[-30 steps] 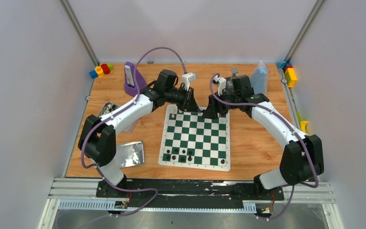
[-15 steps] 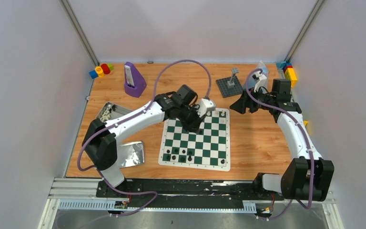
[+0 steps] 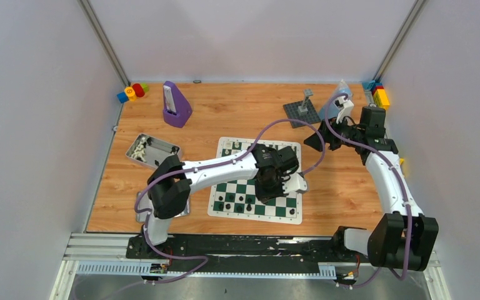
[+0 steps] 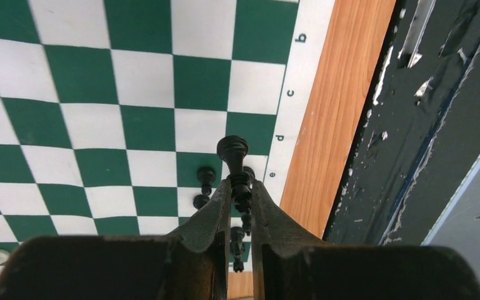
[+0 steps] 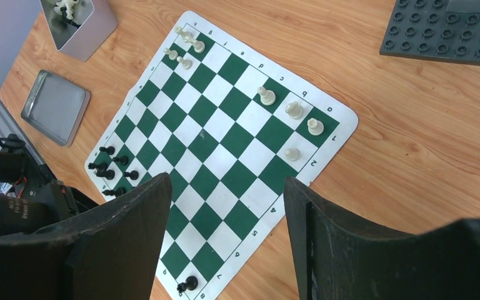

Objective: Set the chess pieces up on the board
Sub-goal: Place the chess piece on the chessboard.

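Observation:
The green-and-white board (image 3: 237,187) lies mid-table. My left gripper (image 3: 274,186) hangs over its near right part, shut on a black chess piece (image 4: 233,150) whose base sticks out past the fingertips (image 4: 222,200). Below it, more black pieces (image 4: 206,176) stand near the board's lettered edge. Several black pieces (image 3: 234,200) stand at the near left and a lone one (image 3: 292,212) at the near right corner. White pieces (image 5: 294,110) stand along the far rows. My right gripper (image 3: 309,140) is open and empty, raised beside the board's far right corner (image 5: 225,181).
An open tin (image 3: 153,150) holding white pieces sits left of the board, with its lid (image 5: 56,106) nearer me. A purple stand (image 3: 176,106), a grey baseplate (image 3: 302,112), a clear bag (image 3: 340,94) and coloured blocks (image 3: 132,92) (image 3: 380,97) line the back.
My left arm has swung from the board's far edge to its near right part, carrying the black piece. The right arm has pulled back to the far right and opened wider.

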Controlling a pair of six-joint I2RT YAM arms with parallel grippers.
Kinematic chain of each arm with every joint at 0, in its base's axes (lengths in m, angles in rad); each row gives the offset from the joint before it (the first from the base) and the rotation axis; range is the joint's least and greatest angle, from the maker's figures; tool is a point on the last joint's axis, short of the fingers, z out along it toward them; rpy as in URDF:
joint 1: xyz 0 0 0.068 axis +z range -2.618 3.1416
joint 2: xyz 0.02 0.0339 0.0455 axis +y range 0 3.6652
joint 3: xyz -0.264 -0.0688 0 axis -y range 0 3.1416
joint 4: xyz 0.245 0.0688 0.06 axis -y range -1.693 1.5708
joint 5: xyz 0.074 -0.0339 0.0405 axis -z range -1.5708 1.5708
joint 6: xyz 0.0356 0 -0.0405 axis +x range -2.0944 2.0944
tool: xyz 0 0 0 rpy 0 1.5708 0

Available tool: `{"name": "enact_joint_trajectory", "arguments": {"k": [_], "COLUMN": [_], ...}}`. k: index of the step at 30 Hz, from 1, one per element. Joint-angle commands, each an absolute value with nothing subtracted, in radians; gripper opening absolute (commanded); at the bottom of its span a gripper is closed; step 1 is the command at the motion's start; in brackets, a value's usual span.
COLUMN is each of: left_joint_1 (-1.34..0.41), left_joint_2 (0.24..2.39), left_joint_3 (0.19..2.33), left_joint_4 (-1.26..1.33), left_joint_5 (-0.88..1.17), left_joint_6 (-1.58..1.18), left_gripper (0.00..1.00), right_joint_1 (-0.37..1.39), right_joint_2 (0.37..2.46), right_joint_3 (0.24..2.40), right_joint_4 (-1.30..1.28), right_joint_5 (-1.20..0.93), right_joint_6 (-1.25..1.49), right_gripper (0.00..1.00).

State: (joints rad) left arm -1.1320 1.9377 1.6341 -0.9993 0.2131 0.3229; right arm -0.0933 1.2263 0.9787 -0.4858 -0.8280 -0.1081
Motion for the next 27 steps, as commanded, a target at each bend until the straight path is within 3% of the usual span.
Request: {"name": "enact_joint_trajectory", "arguments": {"k": [1,27], "left_joint_1": [-1.159,-1.184], "left_joint_2": [1.975,2.094], "left_joint_3": [1.692,1.75], "left_joint_4": [-1.075,-1.158], "left_joint_5": [0.162,0.238], "left_joint_6": [0.356,0.347], "left_gripper": [0.0,0.05], "right_joint_1": [-0.1,-0.1], "right_joint_2": [1.182,1.177], "right_joint_3": [0.975,0.96], "right_joint_4": [-0.437,-0.437], "right_joint_5": [-0.838,-0.859], "right_joint_6": [-0.134,-0.143], "right_gripper": [0.67,0.67]}}
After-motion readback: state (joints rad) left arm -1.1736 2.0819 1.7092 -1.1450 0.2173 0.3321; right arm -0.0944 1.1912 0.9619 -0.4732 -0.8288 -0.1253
